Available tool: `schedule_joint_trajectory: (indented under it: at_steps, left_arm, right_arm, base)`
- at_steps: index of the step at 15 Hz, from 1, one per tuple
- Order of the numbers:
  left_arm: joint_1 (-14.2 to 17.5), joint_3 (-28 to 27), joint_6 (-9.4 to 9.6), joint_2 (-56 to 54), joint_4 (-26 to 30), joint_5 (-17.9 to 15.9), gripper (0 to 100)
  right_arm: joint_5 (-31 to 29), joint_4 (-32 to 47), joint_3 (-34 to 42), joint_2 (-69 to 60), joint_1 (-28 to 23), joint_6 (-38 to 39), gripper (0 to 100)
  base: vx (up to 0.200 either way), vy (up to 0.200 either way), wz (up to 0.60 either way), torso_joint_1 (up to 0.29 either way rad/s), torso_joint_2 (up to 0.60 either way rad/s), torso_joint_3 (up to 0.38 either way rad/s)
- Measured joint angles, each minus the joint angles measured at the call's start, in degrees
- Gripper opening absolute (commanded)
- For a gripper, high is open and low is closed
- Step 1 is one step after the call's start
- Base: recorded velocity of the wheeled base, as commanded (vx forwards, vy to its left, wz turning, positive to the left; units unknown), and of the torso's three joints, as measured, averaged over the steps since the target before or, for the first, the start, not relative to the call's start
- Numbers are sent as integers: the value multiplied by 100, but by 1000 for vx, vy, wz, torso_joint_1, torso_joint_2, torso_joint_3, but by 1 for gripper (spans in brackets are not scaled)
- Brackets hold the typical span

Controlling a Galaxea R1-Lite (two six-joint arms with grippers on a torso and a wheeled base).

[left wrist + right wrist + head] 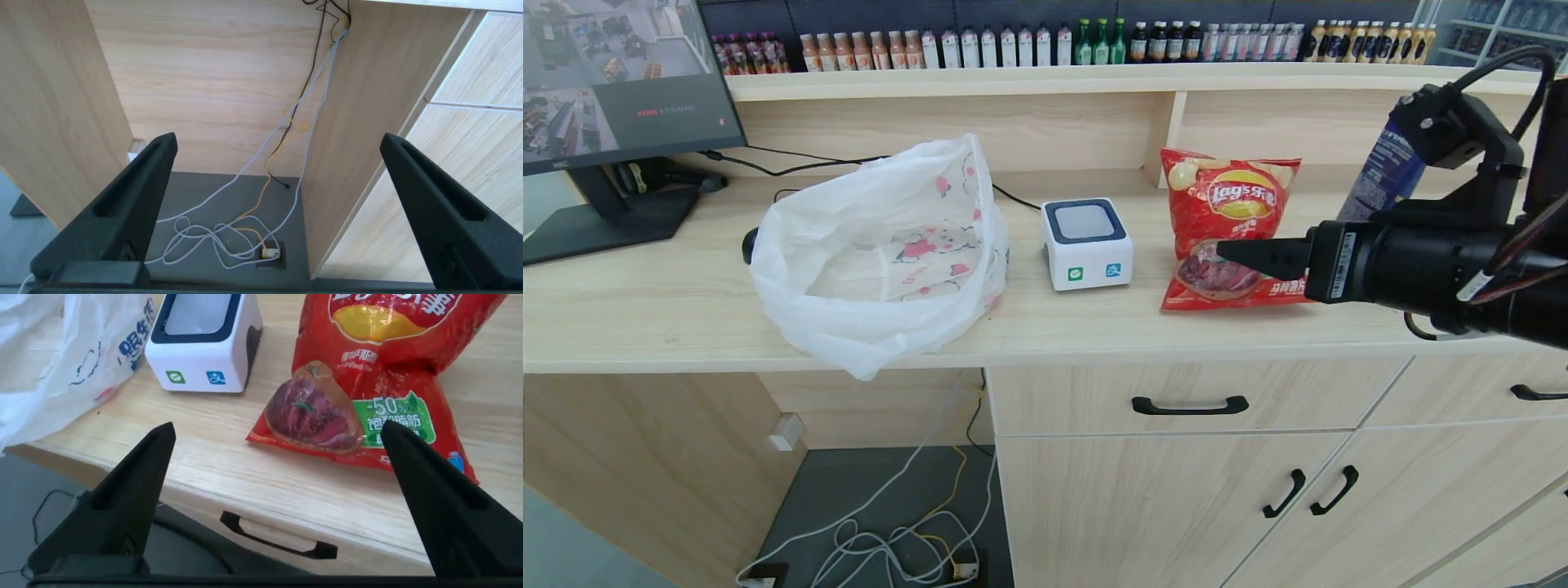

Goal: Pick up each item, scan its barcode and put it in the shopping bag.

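The right gripper (278, 441), jaws spread wide and empty, hovers at the front edge of the wooden counter (645, 302). It faces a red chips bag (1229, 220), which sits just right of the white scanner (1086, 243). The shopping bag (874, 245) lies open left of that. Pinching the bag's flat lower seam, not its puffed middle, should hold best. No barcode shows. The arm half hides a blue can (1380, 175). The left gripper (278, 155), likewise open, hangs below counter level.

The left pincer (278, 140) was seen with its two black fingers (131, 212) held wide apart. A wooden wall (204, 82) was seen behind it. Thin cables (304, 104) were hung down the wood and coiled on the dark floor (196, 192), where a small plug (270, 254) was laid. Cupboard doors (482, 122) were seen nearby.
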Motion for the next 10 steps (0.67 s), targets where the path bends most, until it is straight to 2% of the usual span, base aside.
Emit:
schedule_joint_trajectory:
  at_steps: [10]
  left_arm:
    - [0,0,0,0,0,0,100]
  right_arm:
    - [-137,-323,-827,907,-406,167,100]
  base:
    - [0,0,0,0,0,0]
